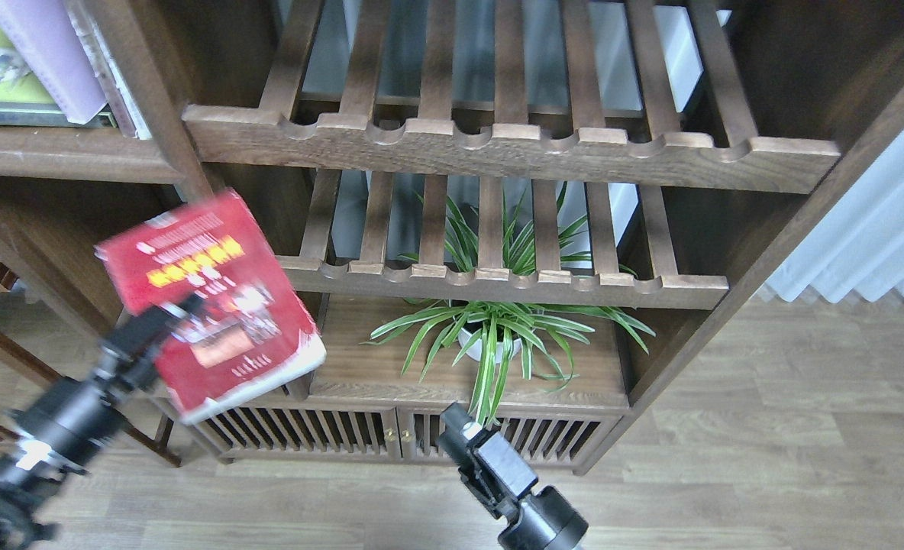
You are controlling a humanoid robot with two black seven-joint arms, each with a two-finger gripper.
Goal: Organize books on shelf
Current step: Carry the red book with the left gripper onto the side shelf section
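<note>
Left gripper (181, 312) is clamped on the red book (211, 302), one dark finger visible across the lower-left part of the cover, near the small photos. The book is held in the air, front cover facing the camera, tilted so the yellow title runs uphill to the right; white page edges show along the lower right side. It's motion-blurred. It sits in front of the dark vertical post of the unit, below and to the right of the shelf (62, 153).

Right gripper (458, 429) is low at centre, seen end-on and dark; can't tell if the fingers are apart or together. Nothing visibly in it. It's in front of the slatted cabinet doors (391, 435).

The shelf is at upper left, solid dark-brown board with a thick front edge. On it: lavender-white book (47, 53) leaning, and a yellow-green book (1, 88) lying flat under and to the left of it. Another pale spine leans just right of the lavender one.

Two slatted racks (509, 145) with scalloped front rails fill the middle of the unit, upper and lower. A spider plant (498, 328) in a white pot stands on the board below the lower rack. Wood floor (765, 428) to the right, pale curtain (879, 229) at far right.
</note>
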